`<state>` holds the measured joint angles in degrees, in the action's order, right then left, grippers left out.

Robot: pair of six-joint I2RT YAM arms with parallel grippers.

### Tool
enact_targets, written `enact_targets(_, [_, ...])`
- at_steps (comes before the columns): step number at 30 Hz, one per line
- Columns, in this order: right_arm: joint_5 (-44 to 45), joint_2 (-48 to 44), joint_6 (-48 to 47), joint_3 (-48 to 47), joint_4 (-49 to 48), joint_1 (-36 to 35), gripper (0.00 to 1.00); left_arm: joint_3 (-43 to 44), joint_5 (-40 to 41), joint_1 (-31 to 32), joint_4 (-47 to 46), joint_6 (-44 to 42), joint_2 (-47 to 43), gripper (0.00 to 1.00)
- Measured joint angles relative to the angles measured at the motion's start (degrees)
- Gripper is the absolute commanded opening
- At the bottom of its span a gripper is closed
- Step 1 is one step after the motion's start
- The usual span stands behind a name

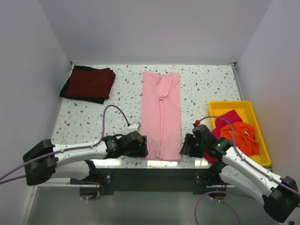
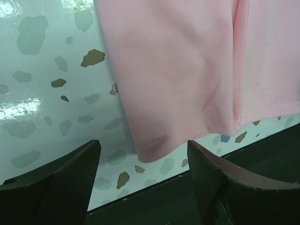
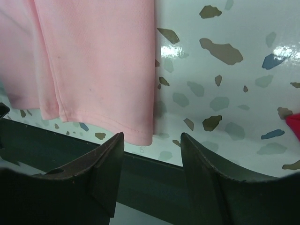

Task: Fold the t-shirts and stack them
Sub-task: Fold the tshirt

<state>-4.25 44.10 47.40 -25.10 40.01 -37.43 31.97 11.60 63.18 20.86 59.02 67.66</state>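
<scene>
Fingers [image 2: 65,178] of the left gripper [image 2: 143,154] stand apart, empty, at the near-left hem corner of the long pale pink cotton t-shirt [image 1: 161,117] lying flat between the arms; the right gripper [image 3: 152,140] brackets the near-right corner likewise, probably to lift the hem for a fold. No label or writing shows, though the far collar is unclear.
</scene>
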Motion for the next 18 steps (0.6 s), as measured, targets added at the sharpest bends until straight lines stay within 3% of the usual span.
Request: enact_targets(18, [-3.63,2.58,4.35,5.16,-4.96,-1.31,0.48,0.00,0.66,0.79,1.49,1.53,1.44,0.71])
